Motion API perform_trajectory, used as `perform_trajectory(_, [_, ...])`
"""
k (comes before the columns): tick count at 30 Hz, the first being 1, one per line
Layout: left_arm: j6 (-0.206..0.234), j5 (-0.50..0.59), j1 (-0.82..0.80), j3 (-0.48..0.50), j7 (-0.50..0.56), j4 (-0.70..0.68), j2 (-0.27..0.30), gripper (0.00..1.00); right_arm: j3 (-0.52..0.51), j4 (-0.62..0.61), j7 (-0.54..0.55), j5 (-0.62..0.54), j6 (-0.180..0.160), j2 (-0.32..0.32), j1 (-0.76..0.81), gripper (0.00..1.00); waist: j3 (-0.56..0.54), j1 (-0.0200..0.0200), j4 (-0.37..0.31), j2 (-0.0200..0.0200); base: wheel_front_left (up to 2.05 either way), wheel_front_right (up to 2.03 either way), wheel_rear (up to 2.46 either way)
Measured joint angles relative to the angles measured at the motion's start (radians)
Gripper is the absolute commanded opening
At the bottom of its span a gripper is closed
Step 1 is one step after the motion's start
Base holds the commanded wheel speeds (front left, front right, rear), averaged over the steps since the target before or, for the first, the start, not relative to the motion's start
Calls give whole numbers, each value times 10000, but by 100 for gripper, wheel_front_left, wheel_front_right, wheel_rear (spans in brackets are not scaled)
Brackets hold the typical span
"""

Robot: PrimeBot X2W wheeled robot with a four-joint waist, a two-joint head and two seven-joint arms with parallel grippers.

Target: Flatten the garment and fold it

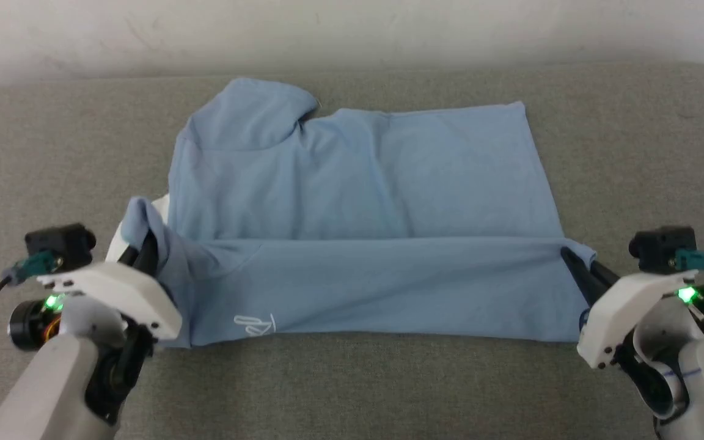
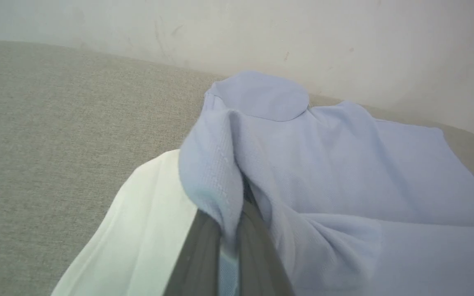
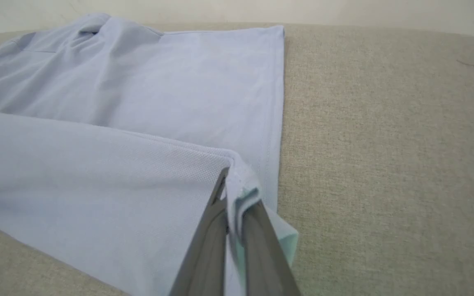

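My left claw (image 1: 144, 252) pinches the garment (image 1: 358, 183) at its collar end, right claw (image 1: 570, 255) its hem corner; gripping both ends lets the fold travel straight, I judge.

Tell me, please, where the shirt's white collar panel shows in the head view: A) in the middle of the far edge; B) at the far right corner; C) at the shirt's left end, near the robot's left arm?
C: the white collar panel peeks out at the left end of the garment, whose other edges are plain light blue.
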Motion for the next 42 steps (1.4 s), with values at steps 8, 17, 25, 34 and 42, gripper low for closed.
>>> perform_trajectory(8, [-734, -111, -1224, -412, -244, 2322, -903, 80, 922, 2217, -773, 309, -6, -109, -1200, 100, 617, 0, -7, 0, 0, 0, 0])
perform_trajectory(17, [-1001, -345, -1250, -94, -1166, 3137, -1066, 100, 1398, 2364, -3127, 150, -12, -115, -1203, 100, 275, -3, 9, 0, 0, 0, 0])
perform_trajectory(25, [-846, -834, 176, 161, 132, 1329, 115, 100, 199, 717, -4128, -945, -12, 265, 420, 100, -556, -5, -22, 0, 0, 0, 0])
perform_trajectory(34, [-127, -1609, 1639, 35, 3150, -853, 1680, 100, -127, -1381, -3365, -1540, -12, 859, 1639, 100, -1023, -5, -249, 0, 0, 0, 0])
perform_trajectory(42, [-2, -1814, 1892, -366, 3896, -433, 1770, 100, -123, -2050, -2976, -1457, -12, 1055, 1766, 100, -710, -2, -620, 0, 0, 0, 0])
